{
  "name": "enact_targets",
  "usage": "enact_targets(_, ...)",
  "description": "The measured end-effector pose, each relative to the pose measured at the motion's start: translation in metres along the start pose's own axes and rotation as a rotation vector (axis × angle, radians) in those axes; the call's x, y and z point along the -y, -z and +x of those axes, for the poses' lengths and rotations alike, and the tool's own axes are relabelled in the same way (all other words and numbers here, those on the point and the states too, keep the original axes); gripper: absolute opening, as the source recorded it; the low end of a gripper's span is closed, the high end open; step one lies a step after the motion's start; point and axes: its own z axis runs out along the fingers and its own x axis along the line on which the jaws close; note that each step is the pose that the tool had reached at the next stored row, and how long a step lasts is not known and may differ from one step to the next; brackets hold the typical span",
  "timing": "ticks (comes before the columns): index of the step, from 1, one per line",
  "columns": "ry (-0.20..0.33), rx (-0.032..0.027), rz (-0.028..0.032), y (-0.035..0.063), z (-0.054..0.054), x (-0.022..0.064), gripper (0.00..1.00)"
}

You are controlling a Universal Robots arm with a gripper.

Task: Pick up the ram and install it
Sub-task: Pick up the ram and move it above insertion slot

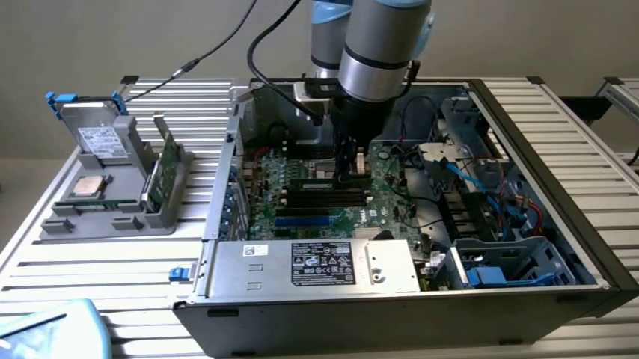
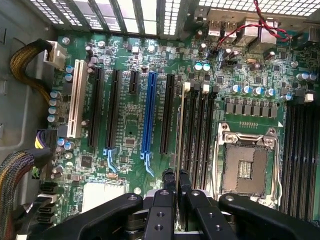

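Closest in, the black two-finger gripper (image 2: 176,179) pinches narrowly on the long, thin green ram stick (image 2: 180,117), which is edge-on and seemingly above the black memory slots (image 2: 197,130). In the exterior view it hangs at twelve o'clock from the silver power-supply box (image 1: 314,265). Seating it well likely needs the stick square to its slot and pressed evenly.

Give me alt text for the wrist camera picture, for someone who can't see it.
The gripper is shut on the ram, held edge-on along the black memory slots of a green motherboard. A processor socket sits beside the slots.
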Motion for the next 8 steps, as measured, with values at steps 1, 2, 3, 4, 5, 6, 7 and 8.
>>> enact_targets(1,0.0,-0.0012,0.0009,-0.0013,-0.0006,-0.0002,0.14)
enact_targets(2,0.0,-0.0027,0.0018,-0.0026,-0.0011,-0.0004,0.14)
enact_targets(3,0.0,-0.0039,0.0027,-0.0039,-0.0016,-0.0005,0.14)
enact_targets(4,0.0,-0.0052,0.0035,-0.0053,-0.0021,-0.0005,0.14)
enact_targets(5,-0.001,-0.0065,0.0042,-0.0066,-0.0025,-0.0005,0.14)
enact_targets(6,-0.001,-0.0076,0.0048,-0.008,-0.0029,-0.0004,0.14)
enact_targets(7,-0.001,-0.0087,0.0052,-0.0095,-0.0033,-0.0003,0.14)
enact_targets(8,-0.001,-0.0097,0.0056,-0.011,-0.0037,-0.0001,0.14)
